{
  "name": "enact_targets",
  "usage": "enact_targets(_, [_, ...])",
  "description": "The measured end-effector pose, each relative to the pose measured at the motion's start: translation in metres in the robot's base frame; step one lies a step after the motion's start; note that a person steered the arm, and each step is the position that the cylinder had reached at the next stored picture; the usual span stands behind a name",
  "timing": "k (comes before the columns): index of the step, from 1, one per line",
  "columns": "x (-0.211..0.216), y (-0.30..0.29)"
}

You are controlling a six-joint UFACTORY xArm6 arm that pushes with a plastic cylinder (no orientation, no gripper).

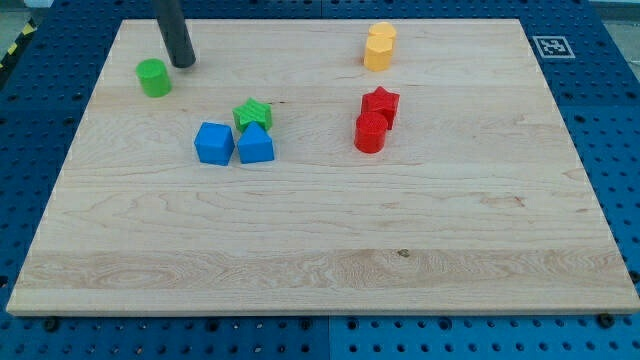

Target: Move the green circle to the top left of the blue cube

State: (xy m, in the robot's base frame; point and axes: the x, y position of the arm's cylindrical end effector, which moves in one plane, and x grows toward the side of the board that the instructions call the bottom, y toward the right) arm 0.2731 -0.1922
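Observation:
The green circle (pixel 154 77) stands near the board's upper left. My tip (pixel 183 63) rests on the board just to the upper right of it, a small gap apart. The blue cube (pixel 213 143) lies below and to the right of the green circle, left of centre. A second blue block (pixel 255 146) sits right beside the cube on its right. A green star (pixel 253 114) touches that second blue block from above.
A red star (pixel 381 103) and a red cylinder (pixel 370 132) sit together right of centre. Two yellow blocks (pixel 379 46) stand close together near the top edge. The wooden board (pixel 320 260) lies on a blue perforated table.

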Motion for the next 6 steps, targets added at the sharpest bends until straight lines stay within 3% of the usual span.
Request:
enact_targets(2, [-0.005, -0.058])
enact_targets(4, [0.061, -0.011])
enact_targets(5, [0.062, -0.022])
enact_targets(6, [0.062, -0.077])
